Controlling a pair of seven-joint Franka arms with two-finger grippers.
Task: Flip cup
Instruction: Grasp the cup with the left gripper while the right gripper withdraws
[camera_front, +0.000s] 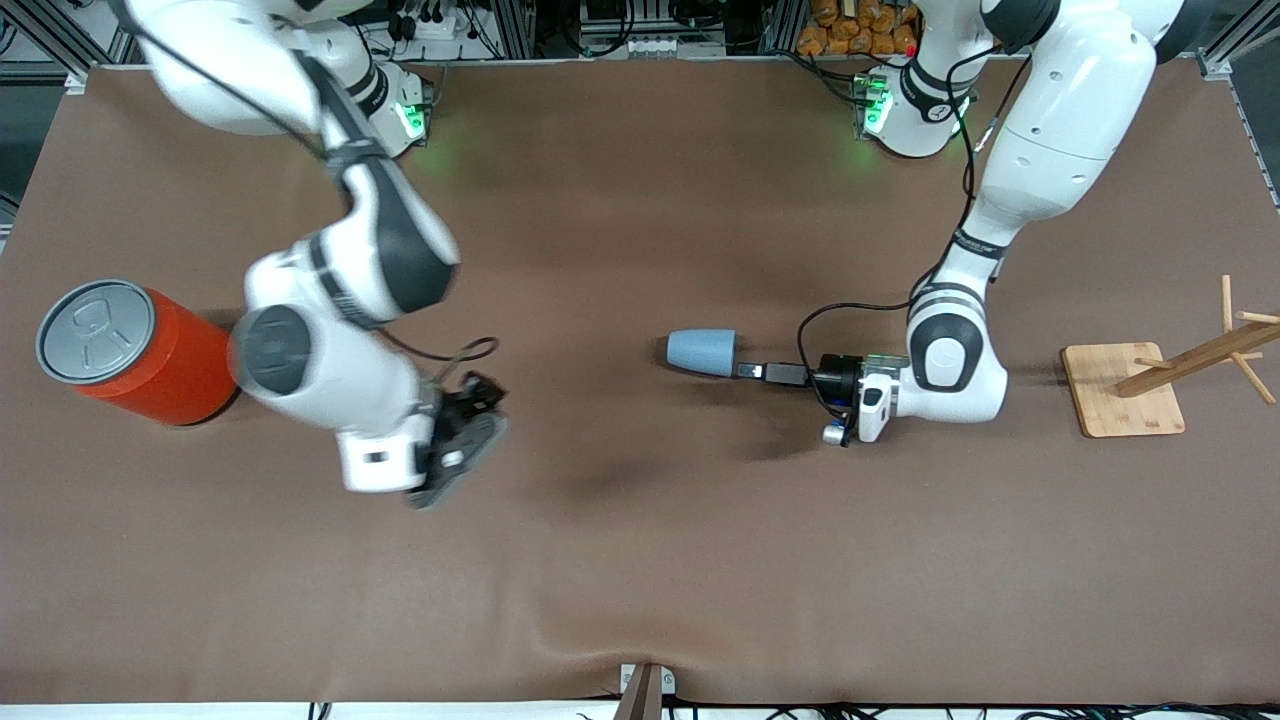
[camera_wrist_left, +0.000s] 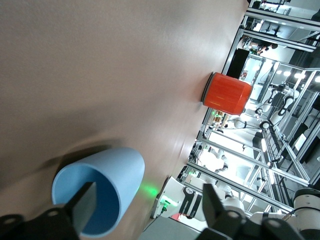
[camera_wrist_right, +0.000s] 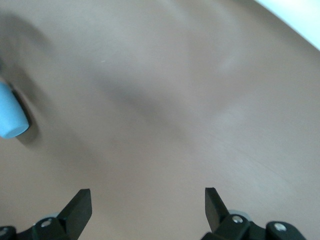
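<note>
The cup (camera_front: 702, 352) lies on its side on the brown table cover (camera_front: 640, 560), near the middle of the table; it is a small light-blue tapered cup of smooth plastic, without handle, and its open mouth faces the left gripper (camera_front: 752, 370), while its narrow closed base points toward the right arm's end of the table. In the left wrist view the cup (camera_wrist_left: 102, 192) shows a darker blue inside, and one dark finger (camera_wrist_left: 82, 205) stands inside the mouth, close to the wall; the second finger (camera_wrist_left: 212, 202) is outside the cup, well apart from it. The jaws are therefore wide apart, with the cup's wall between them, and they have not closed on it; whether the inner finger already touches the plastic I cannot tell.

The left gripper is low over the table, reaching level from the left arm's end toward the cup.

The right gripper (camera_front: 462, 440) hangs over bare cover, well apart from the cup, toward the right arm's end of the table; in the right wrist view its two fingers (camera_wrist_right: 80, 207) are wide open and hold nothing; only the narrow end of the cup (camera_wrist_right: 10, 117) shows there at the edge.

Next to the right arm stands an orange can (camera_front: 135, 350), a large smooth cylinder with a grey pull-tab lid. At the left arm's end of the table, past the left gripper's wrist, there is a wooden rack (camera_front: 1160, 375): a flat pale board with a slanted post and thin pegs.

The cover is matt and soft, with a few shallow folds.
</note>
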